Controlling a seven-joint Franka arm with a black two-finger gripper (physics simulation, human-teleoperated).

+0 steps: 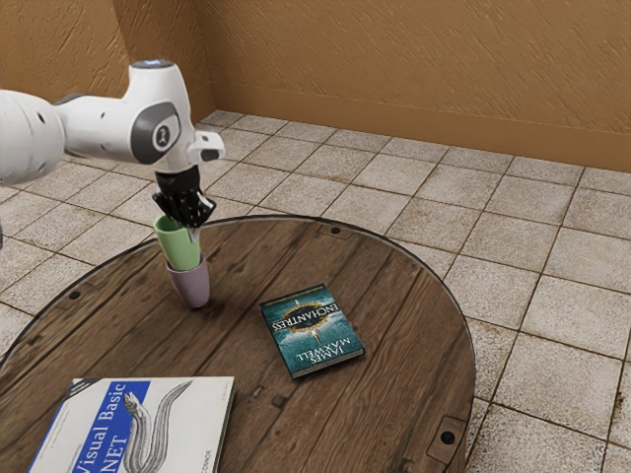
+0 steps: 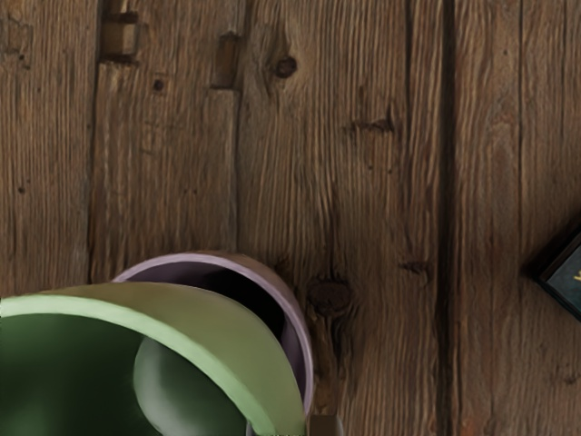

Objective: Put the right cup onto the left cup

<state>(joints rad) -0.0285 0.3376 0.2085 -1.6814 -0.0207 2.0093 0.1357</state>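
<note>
Exterior view, left of centre: pale-green tapered cup tilted at the mouth of the upright mauve tapered cup. Black pincer at green rim; can't tell if gripping. Likely seating step; next: straighten, lower, release if held.

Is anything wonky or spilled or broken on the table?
Nothing looks spilled or broken, and the teal book and white book lie flat. The one funny bit is the green cup: it pokes up high from the purple cup, right under the gripper, so the stacking may be unfinished.
</note>
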